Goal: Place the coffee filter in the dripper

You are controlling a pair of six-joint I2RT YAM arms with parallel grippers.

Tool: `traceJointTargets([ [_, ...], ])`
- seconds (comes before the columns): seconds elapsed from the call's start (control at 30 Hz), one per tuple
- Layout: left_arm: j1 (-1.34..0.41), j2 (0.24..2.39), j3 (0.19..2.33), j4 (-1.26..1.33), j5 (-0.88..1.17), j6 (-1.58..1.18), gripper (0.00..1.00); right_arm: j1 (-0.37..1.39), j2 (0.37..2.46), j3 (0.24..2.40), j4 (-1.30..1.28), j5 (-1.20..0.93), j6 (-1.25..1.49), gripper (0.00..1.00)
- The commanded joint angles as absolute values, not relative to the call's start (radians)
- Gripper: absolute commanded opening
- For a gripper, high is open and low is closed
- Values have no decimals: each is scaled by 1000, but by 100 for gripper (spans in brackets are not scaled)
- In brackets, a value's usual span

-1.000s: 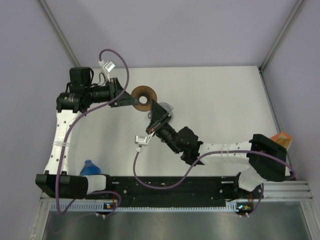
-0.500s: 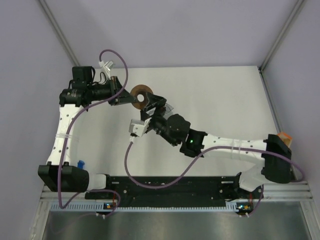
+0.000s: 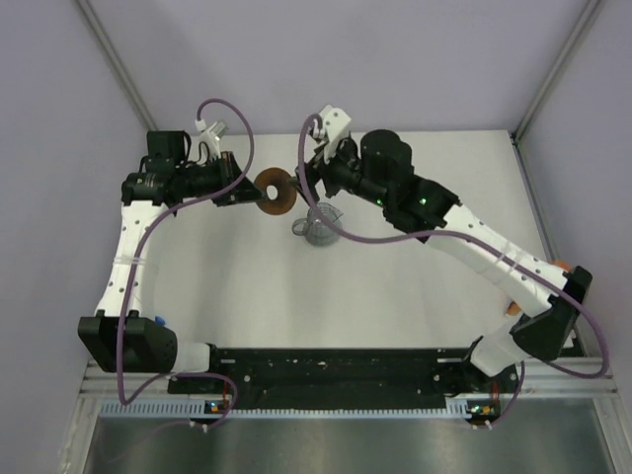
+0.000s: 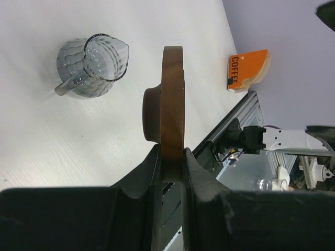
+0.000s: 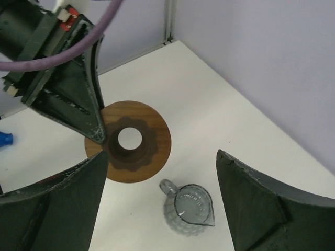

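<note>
My left gripper [image 3: 247, 190] [image 4: 170, 151] is shut on the rim of a brown wooden disc [image 3: 278, 191] [image 4: 172, 94] [image 5: 133, 140], which has a raised collar and a centre hole and is held above the table. My right gripper [image 3: 308, 186] [image 5: 162, 153] hangs open above the disc and a glass pitcher [image 3: 321, 225] [image 5: 189, 209], with nothing between its fingers. Of a blue thing only a sliver [image 3: 158, 320] [image 5: 3, 140] shows, beside the left arm's base. The coffee filter is out of view.
The glass pitcher [image 4: 94, 65] stands upright on the white table [image 3: 415, 276], just right of the disc. An orange pack printed COFFEE [image 4: 246, 70] lies at the table's right edge, mostly behind the right arm in the top view. Purple walls close in three sides.
The right gripper has opened and its arm has swung from the table's middle up to the far side, over the pitcher. The pitcher now stands free. The left gripper still holds the disc.
</note>
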State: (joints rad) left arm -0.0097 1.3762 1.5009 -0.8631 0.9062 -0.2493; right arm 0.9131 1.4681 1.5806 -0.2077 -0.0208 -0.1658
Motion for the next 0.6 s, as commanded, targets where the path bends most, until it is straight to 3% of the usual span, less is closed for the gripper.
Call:
traceJointTargets([
  [0.0,-6,1325,1488,-828,914,-219,0,881,1577,1709,-426,-58,87,81],
  [0.17,-8,1322,1476,-824,922,-224,0,880,1660,1772,-468,-51,132,79],
  [0.57,-8,1315,1451,-805,942,-238,0,877,1755,1847,-459,-32,166,63],
])
